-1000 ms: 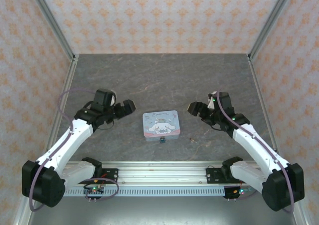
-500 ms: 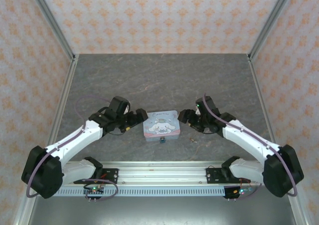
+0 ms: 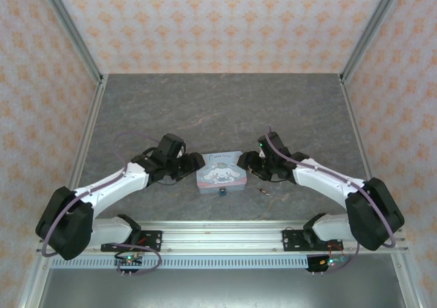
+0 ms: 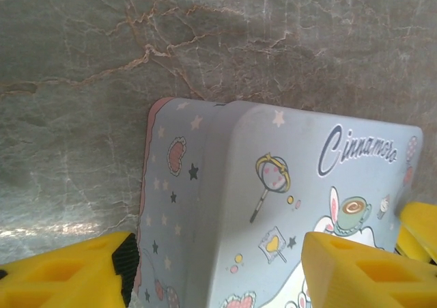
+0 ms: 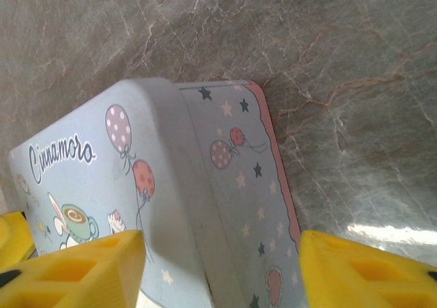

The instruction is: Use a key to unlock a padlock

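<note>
1. The left gripper (image 3: 194, 163) straddles the left end of the tin (image 3: 220, 169). Its yellow fingers (image 4: 65, 277) stand apart, one on each side. I cannot tell whether they clench the tin.
2. The padlock (image 3: 223, 192) hangs from the clasp on the tin's near edge.
3. The key (image 3: 265, 191) lies on the table to the right of the padlock, apart from the tin.
4. The right gripper (image 3: 245, 163) straddles the tin's right end with its fingers (image 5: 369, 267) apart. I cannot tell whether it grips.
</note>
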